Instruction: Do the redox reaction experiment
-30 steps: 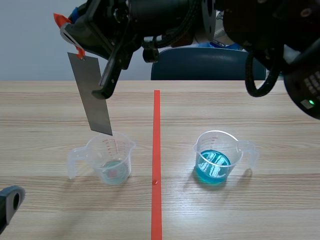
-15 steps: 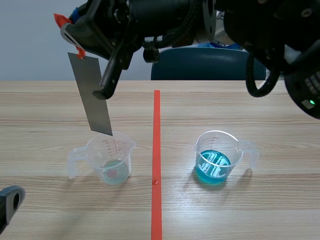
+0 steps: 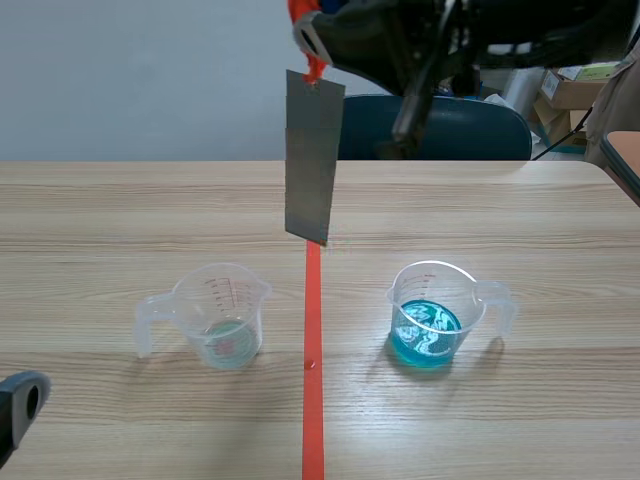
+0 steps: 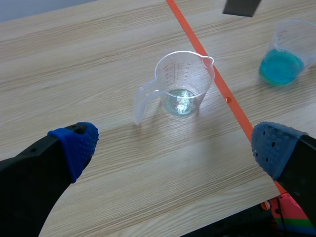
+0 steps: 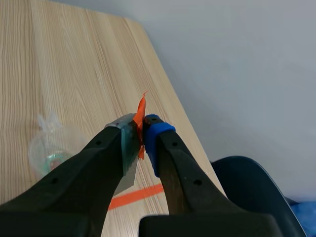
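At counter centre, above the orange-red tape line [image 3: 313, 400], the right tool [image 3: 312, 45] hangs high. Its 2 fingers are pinched on an orange tie from which a flat grey metal strip [image 3: 310, 155] hangs. The right wrist view shows the same grip [image 5: 140, 131]: blue pad on one side of the tie, the other finger on the opposite side. The end of the tie sticks out past the fingers.

Strip: hangs nearly upright, slightly tilted. Its lower edge is in the air, touching neither beaker. From the scene view it sits over the far part of the tape line, between the 2 beakers and behind them.

Beaker 1, the clear beaker [image 3: 222, 315]: stands upright on the counter [image 3: 120, 210] on the robot's left side of the tape. Handle points away from the line. A thin layer of pale liquid covers the bottom; red graduations show on the wall.

Beaker 2, the blue beaker [image 3: 435, 318]: stands upright on the right side of the tape, handle outward, holding bright blue liquid low in the cup.

Left tool [image 4: 174, 144]: fingers spread wide, nothing between them, well above the near counter edge. The clear beaker [image 4: 183, 81] stands ahead of it, well apart.

A dark blue chair [image 3: 450, 130] stands beyond the far edge.
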Controlling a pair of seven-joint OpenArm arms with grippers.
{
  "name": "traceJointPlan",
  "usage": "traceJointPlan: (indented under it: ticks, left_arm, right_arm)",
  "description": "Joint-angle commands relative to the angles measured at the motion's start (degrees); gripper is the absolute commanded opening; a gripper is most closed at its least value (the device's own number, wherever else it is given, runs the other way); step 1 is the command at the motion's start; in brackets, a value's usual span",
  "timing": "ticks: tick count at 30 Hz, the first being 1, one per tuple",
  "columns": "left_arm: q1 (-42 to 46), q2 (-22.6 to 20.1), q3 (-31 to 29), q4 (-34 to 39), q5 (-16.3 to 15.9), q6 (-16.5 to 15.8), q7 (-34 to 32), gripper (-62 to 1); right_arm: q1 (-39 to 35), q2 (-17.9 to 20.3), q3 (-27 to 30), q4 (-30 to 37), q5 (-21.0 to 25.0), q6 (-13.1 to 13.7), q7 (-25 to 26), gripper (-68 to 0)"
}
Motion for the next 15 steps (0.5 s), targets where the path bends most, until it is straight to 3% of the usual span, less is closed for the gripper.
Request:
traceJointPlan:
  ticks: [1, 8, 15]
  left_arm:
    - [-0.2, 0.2, 0.1, 0.9, -0.3, -0.2, -1.0, 1.4]
    - [-0.2, 0.2, 0.1, 0.9, -0.3, -0.2, -1.0, 1.4]
    - [-0.2, 0.2, 0.1, 0.9, -0.1, -0.2, -0.9, 1.4]
  right_arm:
    - [-0.6, 2.8, 1.9, 0.6, 0.6, 0.0, 2.4, -66.7]
    - [-7.9, 13.7, 8.9, 0.6, 1.7, 0.6, 10.0, -66.7]
    - [-14.8, 21.1, 12.7, 0.6, 1.6, 0.6, 14.0, -66.7]
